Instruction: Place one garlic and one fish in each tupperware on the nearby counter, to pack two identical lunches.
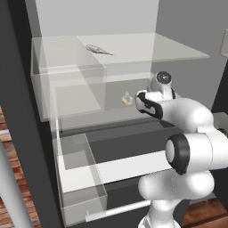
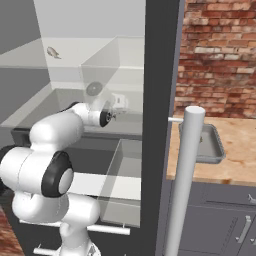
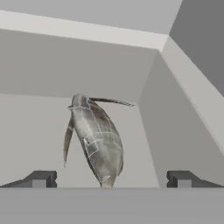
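My gripper (image 3: 111, 179) is open wide inside an open fridge, level with the middle shelf. A silver-grey fish (image 3: 96, 140) lies on the shelf just ahead of the two fingertips (image 3: 41, 178), in line with the gap between them and untouched. From the left base, the hand (image 1: 142, 100) is right beside a small cream garlic (image 1: 127, 99). Another fish (image 1: 99, 49) (image 2: 53, 52) rests on the glass shelf above. A grey tupperware (image 2: 210, 145) sits on the wood counter (image 2: 237, 150) to the right of the fridge. The hand (image 2: 119, 102) reaches in under that upper shelf.
Clear bins (image 1: 80, 178) jut out beside the shelves. The fridge's dark side wall (image 2: 160, 125) and a grey door handle bar (image 2: 185, 175) stand between the arm and the counter. A brick wall (image 2: 220, 55) backs the counter.
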Tool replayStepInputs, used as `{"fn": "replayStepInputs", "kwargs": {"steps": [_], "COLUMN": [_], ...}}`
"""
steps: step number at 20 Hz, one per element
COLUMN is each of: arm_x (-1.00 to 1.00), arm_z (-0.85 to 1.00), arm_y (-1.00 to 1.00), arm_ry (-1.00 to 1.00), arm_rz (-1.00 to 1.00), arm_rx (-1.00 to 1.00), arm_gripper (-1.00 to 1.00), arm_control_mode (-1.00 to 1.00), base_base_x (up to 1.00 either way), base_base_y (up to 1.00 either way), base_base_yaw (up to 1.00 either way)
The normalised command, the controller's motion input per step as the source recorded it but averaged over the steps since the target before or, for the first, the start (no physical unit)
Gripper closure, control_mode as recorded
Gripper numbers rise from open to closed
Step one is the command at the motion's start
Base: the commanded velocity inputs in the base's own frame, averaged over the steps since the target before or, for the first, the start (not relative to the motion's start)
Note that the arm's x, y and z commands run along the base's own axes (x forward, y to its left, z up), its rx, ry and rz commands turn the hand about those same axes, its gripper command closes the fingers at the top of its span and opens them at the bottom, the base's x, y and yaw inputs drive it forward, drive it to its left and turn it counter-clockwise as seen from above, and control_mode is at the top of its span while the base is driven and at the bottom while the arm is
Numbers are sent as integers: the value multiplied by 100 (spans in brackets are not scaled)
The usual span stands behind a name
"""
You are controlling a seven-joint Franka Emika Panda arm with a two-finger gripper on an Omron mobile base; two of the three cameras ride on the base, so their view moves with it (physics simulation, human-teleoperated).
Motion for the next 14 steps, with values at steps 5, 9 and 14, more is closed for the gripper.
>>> {"fn": "replayStepInputs", "kwargs": {"steps": [5,9,14], "arm_x": [46,35,21], "arm_z": [-13,-31,-48], "arm_y": [-1,0,0], "arm_ry": [0,0,3], "arm_rz": [0,0,0], "arm_rx": [0,0,0], "arm_gripper": [-100,-100,-100], "arm_control_mode": [-100,-100,-100], "base_base_x": [0,0,0], "base_base_y": [0,0,0], "base_base_yaw": [0,0,0]}}
